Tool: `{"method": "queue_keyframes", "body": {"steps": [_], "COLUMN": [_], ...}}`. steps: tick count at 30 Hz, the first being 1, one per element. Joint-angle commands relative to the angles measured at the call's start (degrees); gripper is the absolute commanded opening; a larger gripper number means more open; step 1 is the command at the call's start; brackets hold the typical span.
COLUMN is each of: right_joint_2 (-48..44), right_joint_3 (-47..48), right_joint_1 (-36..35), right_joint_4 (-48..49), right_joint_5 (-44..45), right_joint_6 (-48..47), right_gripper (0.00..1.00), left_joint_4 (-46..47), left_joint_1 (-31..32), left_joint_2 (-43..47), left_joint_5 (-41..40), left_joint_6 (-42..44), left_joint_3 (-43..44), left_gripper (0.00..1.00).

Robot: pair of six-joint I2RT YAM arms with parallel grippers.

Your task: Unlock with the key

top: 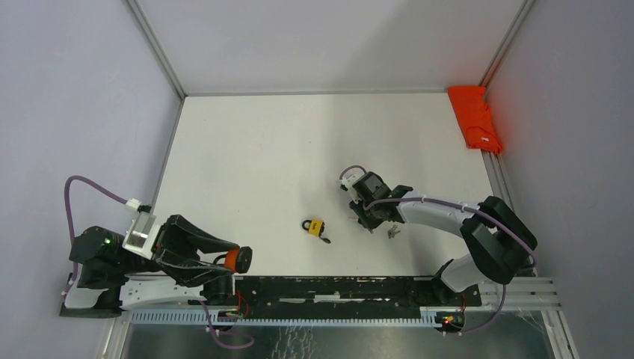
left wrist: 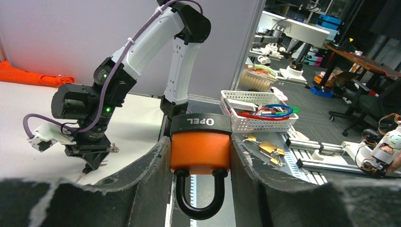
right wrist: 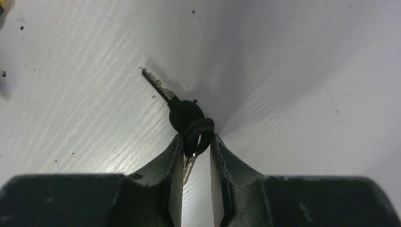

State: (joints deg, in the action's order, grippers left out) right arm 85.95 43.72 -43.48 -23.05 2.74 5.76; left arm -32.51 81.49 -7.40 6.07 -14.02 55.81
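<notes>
Looks like key pickup: left end effector [left wrist: 200, 158] clamps the orange padlock [left wrist: 200, 144]; right end effector [right wrist: 196, 142] straddles the key [right wrist: 186, 115] right of the bench [top: 262, 149] centre, and I can't tell whether it grips yet. Next, pinch firmly and lift.

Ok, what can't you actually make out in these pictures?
Keyhole of the orange padlock: the left wrist view shows only one face and the shackle, and it is too small in the top view.
Whether the right fingers pinch the key: in the right wrist view they flank its black head, but contact is unclear.
Yellow padlock: in the top view, too small to tell locked or open.
</notes>
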Motion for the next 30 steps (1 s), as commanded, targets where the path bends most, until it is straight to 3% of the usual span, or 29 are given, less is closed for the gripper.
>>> {"method": "queue_keyframes", "body": {"steps": [1, 7, 12, 23, 30], "right_joint_2": [2.0, 0.5, -2.6, -1.5, 0.4], "right_joint_3": [-1.7, -0.2, 0.1, -1.1, -1.4], "right_joint_1": [0.9, 1.3, 2.4, 5.5, 6.2], "right_joint_4": [0.8, 0.5, 0.7, 4.0, 2.8], "right_joint_5": [1.4, 1.0, -8.0, -29.6, -25.7], "right_joint_6": [0.0, -0.5, 0.0, 3.8, 3.4], "right_gripper": [0.23, 0.11, 0.0, 0.0, 0.03], "left_joint_4": [4.8, 4.8, 4.8, 4.8, 4.5], "left_joint_1": [0.3, 0.3, 0.3, 0.3, 0.3], "left_joint_2": [-0.5, 0.3, 0.4, 0.9, 2.3], "left_joint_5": [-0.6, -0.9, -0.8, -0.4, -0.8], "left_joint_6": [2.9, 2.4, 2.4, 2.4, 1.9], "left_joint_3": [0.8, 0.6, 0.6, 0.2, -0.3], "left_gripper": [0.02, 0.02, 0.02, 0.02, 0.02]}}
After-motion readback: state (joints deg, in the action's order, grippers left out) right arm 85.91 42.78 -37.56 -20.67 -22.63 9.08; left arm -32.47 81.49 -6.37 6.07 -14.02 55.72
